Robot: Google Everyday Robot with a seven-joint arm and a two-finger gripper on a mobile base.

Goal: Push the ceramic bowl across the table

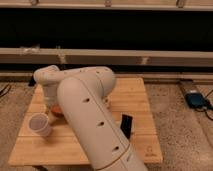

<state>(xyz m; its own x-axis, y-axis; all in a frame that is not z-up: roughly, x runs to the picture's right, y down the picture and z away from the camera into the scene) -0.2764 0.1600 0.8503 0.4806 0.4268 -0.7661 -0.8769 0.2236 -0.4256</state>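
Observation:
The ceramic bowl point(56, 111) shows only as a sliver of orange on the left part of the wooden table point(140, 95); my arm covers most of it. My white arm point(85, 110) rises from the front, bends left and comes down at the bowl. My gripper point(51, 105) is at the end of that bend, low over the table and right at the bowl's near-left side, mostly hidden by the arm.
A white cup point(40, 124) stands on the table just front-left of the bowl. A small dark upright object point(126, 125) stands right of my arm. A blue device point(195, 99) lies on the floor to the right. A low ledge and dark wall run behind the table.

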